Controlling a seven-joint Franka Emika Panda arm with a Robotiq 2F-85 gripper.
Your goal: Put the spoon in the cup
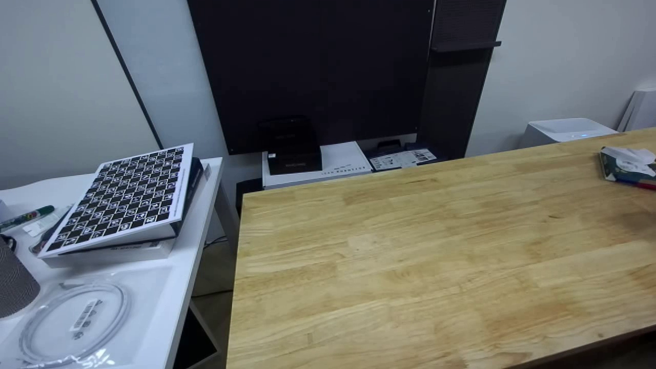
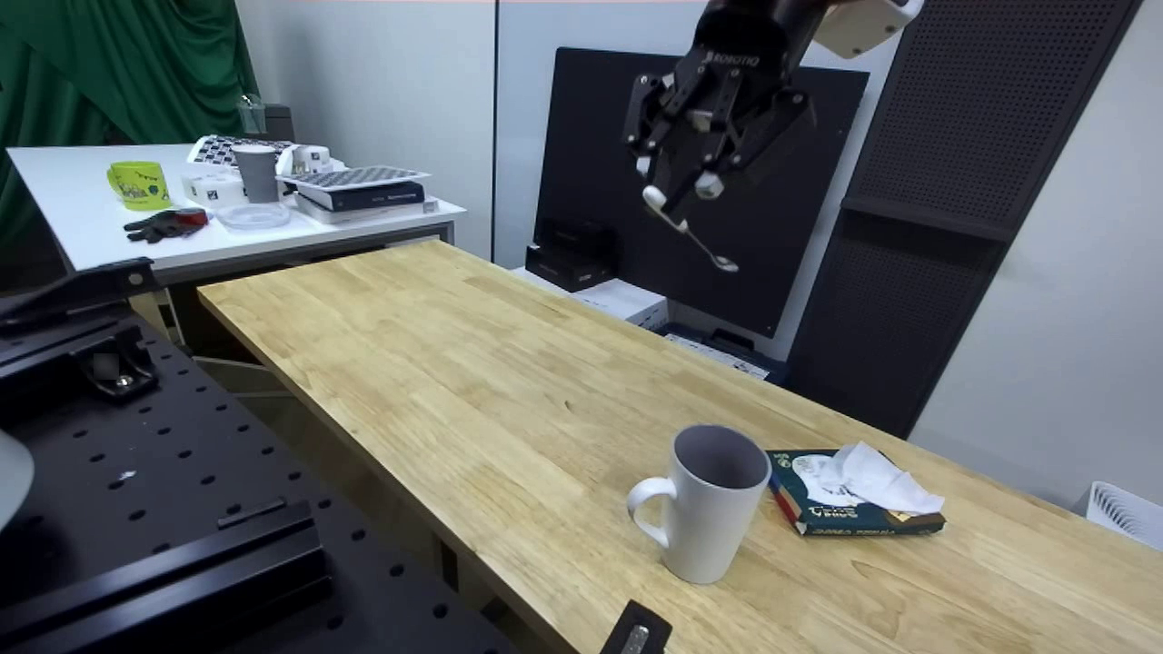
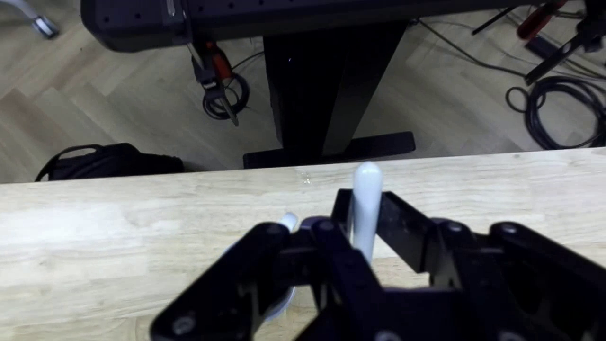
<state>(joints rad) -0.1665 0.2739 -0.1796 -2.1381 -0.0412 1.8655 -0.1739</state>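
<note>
At nine o'clock in an exterior view, a green-capped marker (image 1: 28, 217) is shown, by that view alone. At ten o'clock in an exterior view, a lime-green mug (image 2: 141, 186) is seen on a white desk (image 2: 73, 204). There, too, the white cup (image 2: 713, 536) is shown whole, standing upright on the counter (image 2: 436, 363), its handle turned to nine o'clock. In the wrist view only pale slivers, seemingly of the cup, can be seen behind the jaws, at eight o'clock from the spoon (image 3: 367, 210).

By the jaws the spoon is gripped, both sides closed on its handle (the rounded white end is caught plainly from the wrist). In an exterior view it is held in the air at twelve o'clock from the cup, well apart, its small bowl slanted down toward four or five o'clock.

Open room is given along the counter from the cup toward ten o'clock. Near the cup, at eight o'clock, the counter's edge is reached; in the wrist view it is drawn from nine to three o'clock, with floor (image 3: 450, 109) beyond. At three o'clock, just beside the cup, a green box (image 2: 863, 525) topped with crumpled paper (image 2: 877, 477) is placed; whether the two touch cannot be told.
</note>
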